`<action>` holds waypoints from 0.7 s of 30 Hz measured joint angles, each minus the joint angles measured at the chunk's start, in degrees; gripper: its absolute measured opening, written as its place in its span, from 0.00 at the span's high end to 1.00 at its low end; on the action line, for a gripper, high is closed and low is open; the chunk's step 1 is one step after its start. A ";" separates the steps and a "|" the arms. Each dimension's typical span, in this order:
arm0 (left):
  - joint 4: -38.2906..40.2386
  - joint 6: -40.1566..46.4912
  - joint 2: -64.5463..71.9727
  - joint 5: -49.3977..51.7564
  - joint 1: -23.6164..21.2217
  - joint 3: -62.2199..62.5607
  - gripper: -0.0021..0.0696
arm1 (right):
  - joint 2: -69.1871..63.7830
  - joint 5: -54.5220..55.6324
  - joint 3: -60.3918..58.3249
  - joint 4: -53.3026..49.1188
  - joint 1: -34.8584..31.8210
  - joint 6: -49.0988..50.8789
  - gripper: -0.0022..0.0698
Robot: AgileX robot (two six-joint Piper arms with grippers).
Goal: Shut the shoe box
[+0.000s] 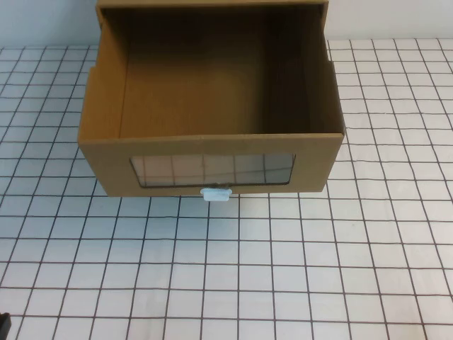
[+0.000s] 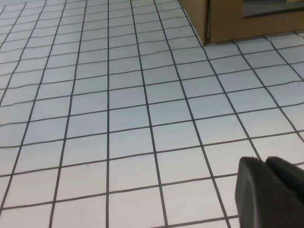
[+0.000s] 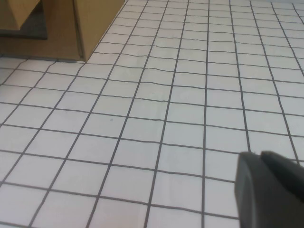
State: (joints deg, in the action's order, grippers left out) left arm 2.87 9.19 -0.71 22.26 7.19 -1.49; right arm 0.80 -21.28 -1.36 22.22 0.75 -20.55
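The shoe box (image 1: 106, 152) is brown cardboard and stands at the far middle of the table. Its drawer is pulled out towards me and is empty inside. The front has a clear window (image 1: 212, 170) with a small white tab handle (image 1: 216, 194) below it. My left gripper (image 2: 265, 160) is shut and empty, low over the table, well short of the box's corner (image 2: 223, 23). My right gripper (image 3: 260, 154) is also shut and empty, over the table, with the box's other corner (image 3: 92, 23) far ahead of it.
The table (image 1: 283, 269) is white with a black grid. The outer sleeve (image 1: 212, 6) of the box sits behind the drawer at the far edge. A dark bit of my left arm (image 1: 3, 324) shows at the near left corner.
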 joint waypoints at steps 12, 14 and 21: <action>0.00 0.00 0.00 0.00 0.00 0.00 0.98 | 0.00 0.00 0.00 0.00 0.00 0.00 0.99; 0.00 0.00 0.00 0.00 0.00 0.00 0.98 | 0.00 0.29 0.00 0.00 0.00 0.00 0.99; 0.00 0.00 0.00 -1.41 0.00 0.00 0.98 | 0.00 2.91 0.00 0.00 0.00 0.00 0.99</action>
State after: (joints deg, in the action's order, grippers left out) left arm 2.87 9.19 -0.71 20.85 7.19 -1.49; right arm 0.80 -18.37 -1.36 22.22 0.75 -20.55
